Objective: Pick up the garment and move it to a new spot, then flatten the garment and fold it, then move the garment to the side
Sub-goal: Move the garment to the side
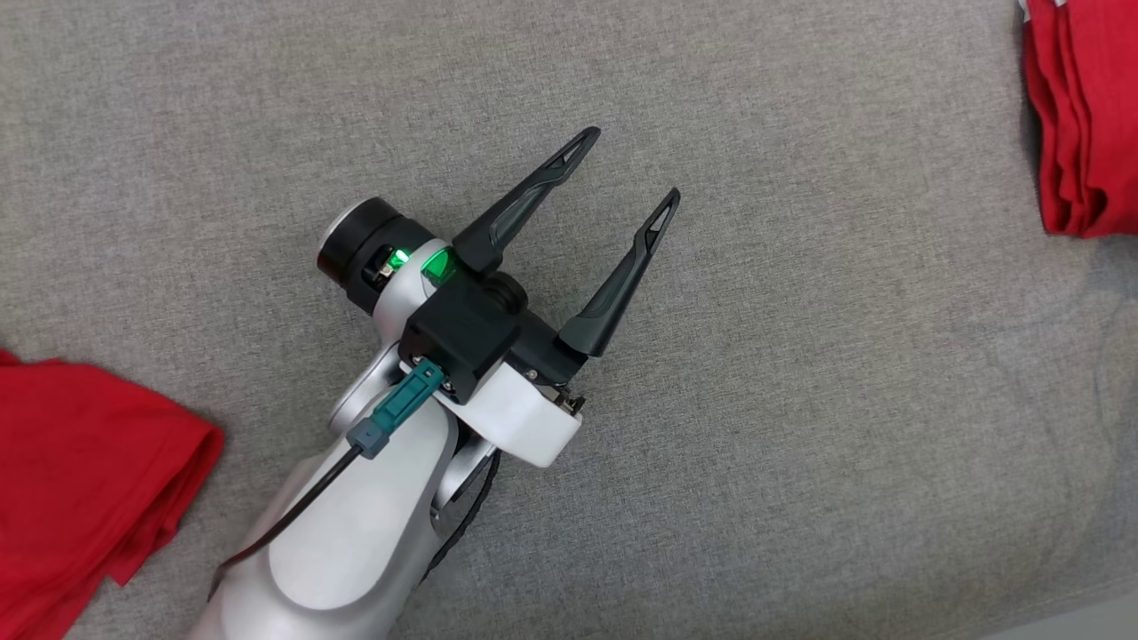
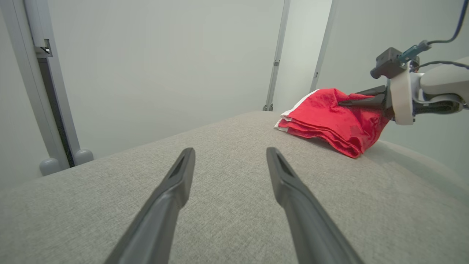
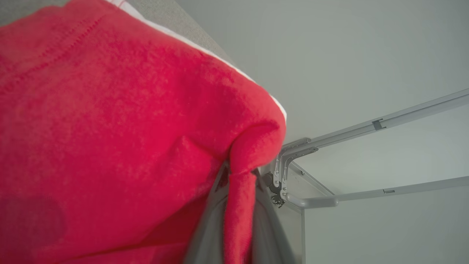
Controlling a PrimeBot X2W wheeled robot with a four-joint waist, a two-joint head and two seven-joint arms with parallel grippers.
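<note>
The garment (image 1: 1080,116) is red with a white edge, folded into a thick stack at the far right edge of the grey padded table (image 1: 800,462). In the left wrist view the folded garment (image 2: 329,123) has one end lifted, and my right gripper (image 2: 344,102) is shut on that end from the right. The right wrist view shows a pinch of the garment (image 3: 110,128) squeezed between my right gripper's (image 3: 240,174) fingers. My left gripper (image 1: 632,164) hovers open and empty over the middle of the table, well left of the garment; its fingers (image 2: 179,176) point across bare cloth.
A second red cloth (image 1: 80,480) lies crumpled at the table's lower left edge, beside my left forearm. Pale walls and grey metal frame posts (image 2: 55,91) stand beyond the table's far edge. The table edge drops away just past the folded stack.
</note>
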